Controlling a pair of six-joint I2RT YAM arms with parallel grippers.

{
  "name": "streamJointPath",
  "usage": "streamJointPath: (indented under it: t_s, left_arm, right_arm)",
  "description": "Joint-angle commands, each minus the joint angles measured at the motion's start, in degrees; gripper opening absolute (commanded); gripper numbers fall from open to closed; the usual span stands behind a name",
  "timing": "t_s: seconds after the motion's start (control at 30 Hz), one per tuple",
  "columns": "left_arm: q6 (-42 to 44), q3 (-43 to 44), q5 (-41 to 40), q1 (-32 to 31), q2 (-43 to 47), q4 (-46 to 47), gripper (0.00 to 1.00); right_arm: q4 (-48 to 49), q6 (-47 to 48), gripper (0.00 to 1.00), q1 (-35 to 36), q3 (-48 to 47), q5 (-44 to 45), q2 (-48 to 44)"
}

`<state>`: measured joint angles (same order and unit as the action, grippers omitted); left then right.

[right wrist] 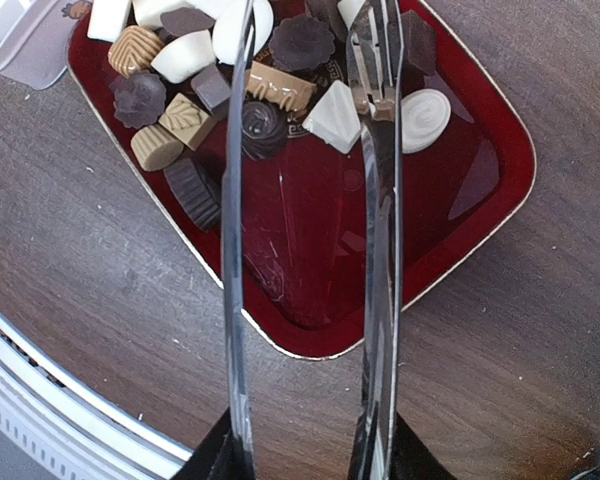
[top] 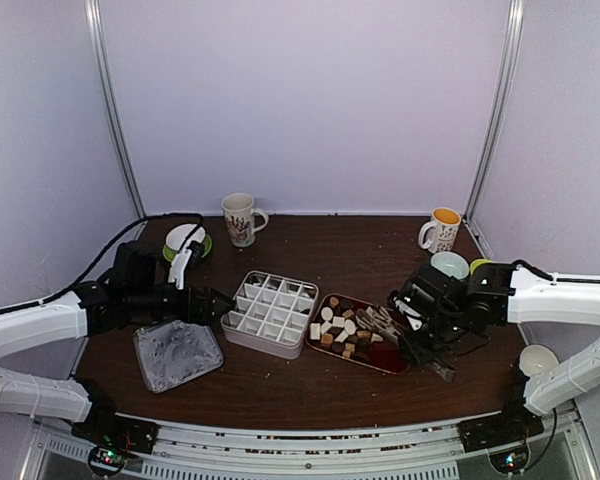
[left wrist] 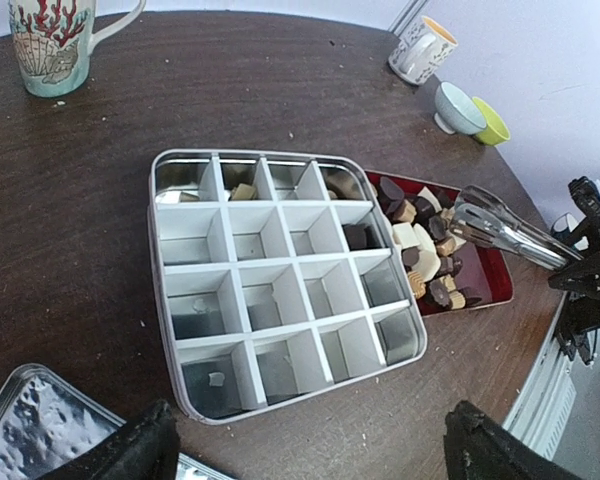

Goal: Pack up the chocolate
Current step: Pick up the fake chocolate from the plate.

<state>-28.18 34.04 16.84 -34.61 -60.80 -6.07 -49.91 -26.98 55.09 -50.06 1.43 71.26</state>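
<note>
Chocolate (right wrist: 280,88) pieces, white, tan and dark, lay heaped at one end of the red tray (right wrist: 480,190). The tips of the metal tongs (right wrist: 383,250) reached among them, arms spread apart. The right gripper (right wrist: 305,458) clamped the tongs' handle end. A few pieces sat in cells of the divided box (left wrist: 280,300) just beside the tray. The left gripper (left wrist: 310,450) hung wide open at the box's near edge.
</note>
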Motion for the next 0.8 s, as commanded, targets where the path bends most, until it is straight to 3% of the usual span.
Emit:
streamJointPath:
  t_s: [0.0,0.43,0.77]
  left_arm:
    - [0.97,-1.62,0.98,-0.28,3.10,5.50,0.95]
    - [1.20,-4.23,-3.39,-0.36,9.56,6.04,0.95]
    - [1.37,-3.45,-2.91,-0.36,8.64,5.79,0.95]
  right_arm:
    - [0.12,-0.19,0.40,-0.39,0.21,-1.41,-1.04]
    - [-6.90,-5.14,0.41,-0.55,3.67,1.72,-7.74]
    - [-4.49,-7.63,0.41,-2.41,7.09,1.01,-8.11]
